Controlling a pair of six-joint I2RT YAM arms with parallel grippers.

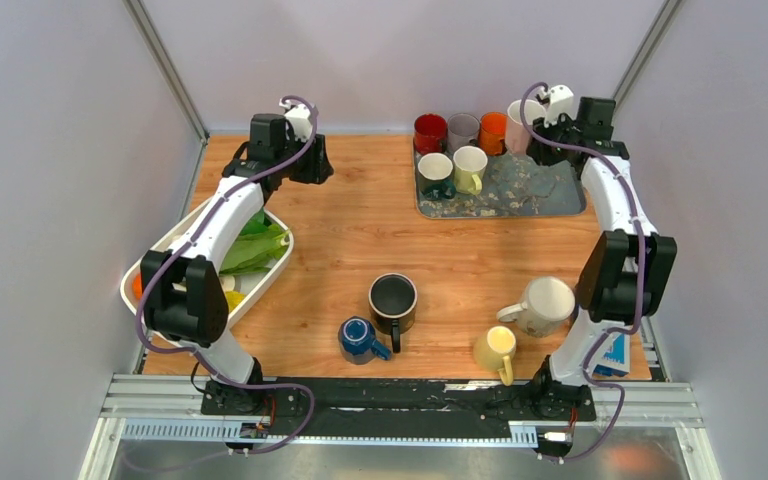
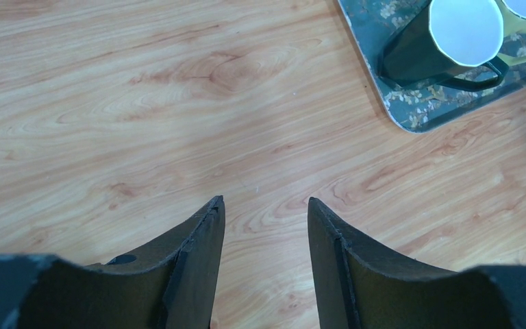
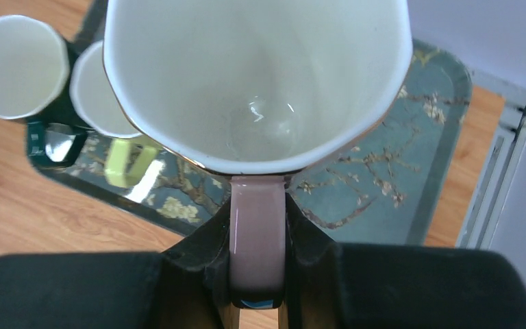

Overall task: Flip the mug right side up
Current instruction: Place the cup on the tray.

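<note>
1. Mug [image 3: 257, 82]: mouth up, long axis near vertical, at the far edge of the tray [image 3: 383, 171].
2. Right gripper [image 3: 258, 240] clamped on its pink handle; left gripper [image 2: 266, 219] spread and holding nothing, left of the tray.
3. On the tray: red, grey and orange mugs at the back; dark-green mug [image 3: 14, 65] and yellow-green mug [image 3: 99, 96] in front, both upright and empty.

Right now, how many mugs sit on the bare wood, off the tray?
4: black mug centre, blue mug beside it, cream mug and yellow mug front right.

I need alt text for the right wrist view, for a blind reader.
The right gripper is shut on the pink handle of a white-lined mug, opening toward the camera, above a teal floral tray with two other mugs in view.
</note>
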